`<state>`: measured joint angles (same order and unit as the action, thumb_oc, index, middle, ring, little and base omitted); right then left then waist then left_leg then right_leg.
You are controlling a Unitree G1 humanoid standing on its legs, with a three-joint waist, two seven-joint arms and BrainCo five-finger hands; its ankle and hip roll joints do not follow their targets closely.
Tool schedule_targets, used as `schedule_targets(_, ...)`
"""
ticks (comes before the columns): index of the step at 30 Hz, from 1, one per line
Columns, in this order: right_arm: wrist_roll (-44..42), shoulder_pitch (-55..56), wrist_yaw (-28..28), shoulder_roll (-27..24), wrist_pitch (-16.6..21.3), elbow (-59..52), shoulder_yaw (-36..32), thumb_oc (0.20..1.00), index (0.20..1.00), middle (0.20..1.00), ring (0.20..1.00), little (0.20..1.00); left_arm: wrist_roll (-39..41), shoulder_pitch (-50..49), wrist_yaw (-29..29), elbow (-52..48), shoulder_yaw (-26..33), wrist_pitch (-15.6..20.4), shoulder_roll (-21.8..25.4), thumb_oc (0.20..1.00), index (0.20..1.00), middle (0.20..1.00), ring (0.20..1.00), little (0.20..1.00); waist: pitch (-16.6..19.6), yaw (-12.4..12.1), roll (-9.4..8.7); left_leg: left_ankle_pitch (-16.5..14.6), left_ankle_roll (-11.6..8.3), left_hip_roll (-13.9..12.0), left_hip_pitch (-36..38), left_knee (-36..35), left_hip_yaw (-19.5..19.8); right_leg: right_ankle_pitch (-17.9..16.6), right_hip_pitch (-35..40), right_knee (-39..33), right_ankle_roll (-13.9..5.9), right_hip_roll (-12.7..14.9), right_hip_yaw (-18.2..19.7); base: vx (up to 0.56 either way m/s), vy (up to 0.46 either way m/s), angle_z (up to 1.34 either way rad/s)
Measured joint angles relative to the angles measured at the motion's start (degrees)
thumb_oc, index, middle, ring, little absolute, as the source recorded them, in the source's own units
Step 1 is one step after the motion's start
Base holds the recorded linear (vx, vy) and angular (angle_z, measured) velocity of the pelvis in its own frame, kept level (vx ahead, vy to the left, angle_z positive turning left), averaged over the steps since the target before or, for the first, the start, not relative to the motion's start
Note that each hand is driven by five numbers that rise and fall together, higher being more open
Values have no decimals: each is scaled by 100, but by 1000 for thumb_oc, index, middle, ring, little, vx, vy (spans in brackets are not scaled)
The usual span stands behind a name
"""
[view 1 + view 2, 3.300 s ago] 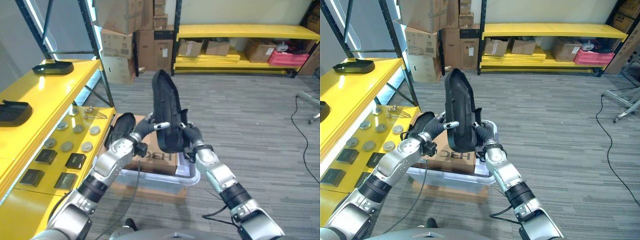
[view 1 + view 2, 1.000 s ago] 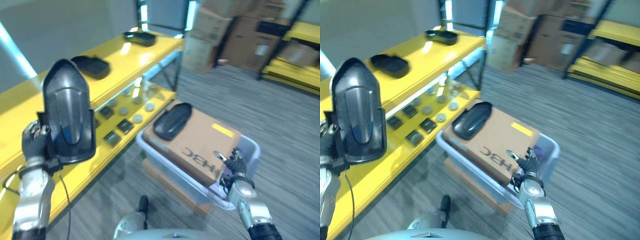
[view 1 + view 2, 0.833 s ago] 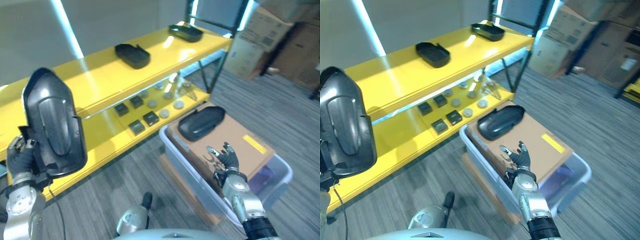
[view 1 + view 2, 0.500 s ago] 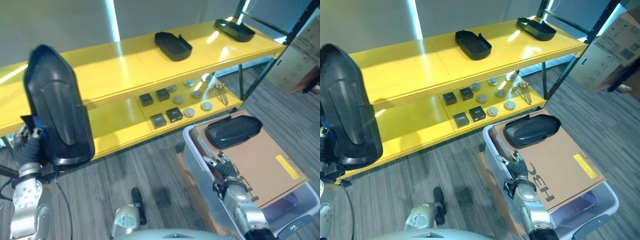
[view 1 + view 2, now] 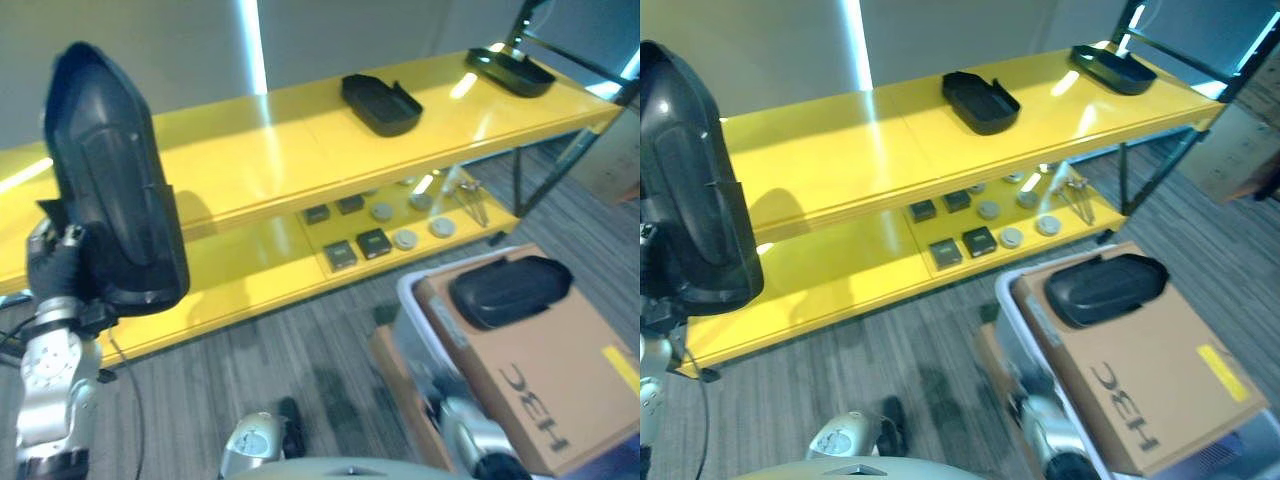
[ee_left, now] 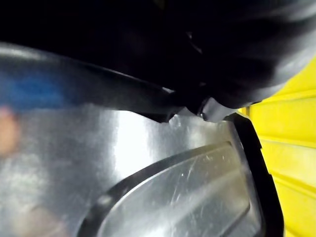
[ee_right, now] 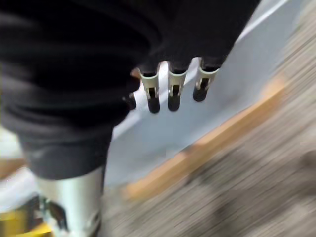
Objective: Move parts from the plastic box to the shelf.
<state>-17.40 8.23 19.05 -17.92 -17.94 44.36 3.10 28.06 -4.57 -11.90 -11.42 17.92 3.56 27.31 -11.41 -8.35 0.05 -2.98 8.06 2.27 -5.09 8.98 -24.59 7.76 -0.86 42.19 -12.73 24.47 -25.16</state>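
A large black moulded part [image 5: 112, 190] stands upright at the left, in front of the yellow shelf [image 5: 270, 150]. My left hand [image 5: 55, 278] is shut on its lower edge; the left wrist view shows its glossy face [image 6: 173, 192] from very close. A second black part [image 5: 1102, 287] lies on a cardboard box [image 5: 1160, 385] inside the clear plastic box [image 5: 1008, 310] at the lower right. My right hand [image 7: 171, 94] hangs low beside the plastic box's wall [image 7: 212, 113], its fingers relaxed and holding nothing.
Two black trays [image 5: 380, 92] [image 5: 508, 72] sit on the top shelf, with bare yellow surface left of them. The lower shelf [image 5: 840, 270] carries several small dark blocks and round discs [image 5: 980, 240]. Grey carpet lies between the shelf and the box.
The view has swung left toward the shelf. Both hands held the part over the box earlier; now only the left holds it, and the right has dropped beside the box.
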Motion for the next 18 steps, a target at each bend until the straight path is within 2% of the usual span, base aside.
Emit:
schedule_targets(1,169,-32,-287,55,-13,586,13,1000,1000,1000,1000,1000,3,35,-34,65,-17,7,144,200,200,200,200,200,-160,67,-95,29,54,95,66,-35,115,58,-579,740,-18,-60,346,91,-20,17)
schedule_targets(2,275,101,-499,69,-41,876,78,1000,1000,1000,1000,1000,2,34,-37,100,-77,-51,118,200,200,200,200,200,-198,127,-76,5,72,104,120,-98,116,164,-1010,845,83,-207,463,146,-99,3)
schedule_targets(3,430,108,-695,79,-48,1085,145,1000,1000,1000,1000,1000,0,36,-42,100,-153,-85,116,200,200,200,200,200,-250,149,-32,1,68,96,161,-159,129,258,-1372,658,227,-319,434,248,-340,5)
schedule_targets(4,526,74,-1001,118,28,1375,225,1000,1000,1000,1000,1000,-2,129,-42,100,-388,-145,96,200,200,200,200,200,-296,262,55,65,-105,101,223,-335,233,200,-1667,-360,325,-427,411,255,-402,13)
schedule_targets(5,546,24,-1127,159,102,1578,241,1000,1000,1000,1000,1000,-5,242,-42,107,-506,-208,79,200,200,200,200,200,-308,301,96,128,-281,105,213,-443,330,47,-1590,-1135,275,-539,421,231,-420,53)
schedule_targets(6,544,-29,-1263,244,160,1808,251,1000,1000,1000,1000,1000,-11,424,-39,108,-681,-286,85,200,200,200,200,200,-284,372,69,42,-508,102,236,-574,397,-259,-1434,-2345,210,-662,504,195,-317,66)
schedule_targets(7,544,-45,-1314,328,198,1924,253,1000,1000,1000,1000,1000,-11,565,-35,114,-779,-324,94,200,200,200,200,200,-262,424,-56,-101,-753,128,258,-517,346,-496,-1399,-3012,143,-616,643,238,-344,109)
schedule_targets(8,548,-52,-1418,459,283,2086,231,1000,1000,1000,1000,1000,-9,792,-43,109,-877,-349,157,200,200,200,200,200,-334,560,-114,-106,-476,29,17,47,374,-839,-1202,-3621,-243,-477,962,308,-356,92)
schedule_targets(9,551,-72,-1502,495,303,2172,201,1000,1000,1000,1000,1000,-9,845,-49,111,-889,-374,138,200,200,200,200,200,-359,522,-149,-173,-396,77,-28,202,406,-1143,-1046,-4055,-307,-428,1048,420,-429,68)
schedule_targets(10,554,-145,-1545,527,352,2159,-10,1000,1000,1000,1000,1000,-6,776,-77,90,-856,-427,84,200,200,200,200,200,-359,404,-137,-194,-411,56,23,189,424,-1533,-725,-4561,-94,-545,873,453,-427,28)
schedule_targets(11,547,-172,-1554,518,408,2180,-7,1000,1000,1000,1000,1000,-3,774,-36,83,-799,-541,50,200,200,200,200,200,-362,399,-127,-194,-411,49,67,182,509,-1594,-559,-4495,27,-585,561,448,-425,33)
schedule_targets(12,545,-166,-1611,508,409,2181,-3,1000,1000,1000,1000,1000,-4,754,-32,76,-766,-633,42,200,200,200,200,200,-358,391,-133,-211,-418,27,177,160,591,-1625,-322,-4380,94,-641,385,361,-327,46)
schedule_targets(14,543,-117,-1745,491,364,2178,43,1000,1000,1000,1000,1000,3,701,-81,19,-731,-795,43,200,200,200,200,200,-263,355,-215,-236,-471,9,301,120,752,-1573,85,-4097,155,-871,401,273,-262,45)
schedule_targets(15,543,-110,-1799,469,311,2171,54,1000,1000,1000,1000,1000,4,688,-128,-73,-695,-882,-4,200,200,200,200,200,-219,339,-271,-226,-517,-33,362,73,756,-1493,245,-4184,436,-986,390,212,-233,32)
schedule_targets(18,542,-165,-1944,368,263,2188,125,1000,1000,1000,1000,1000,0,656,-249,-313,-688,-1100,-39,200,200,200,200,200,-105,350,-270,-112,-730,-306,535,-143,721,-1474,483,-4317,578,-1289,259,195,-241,8)
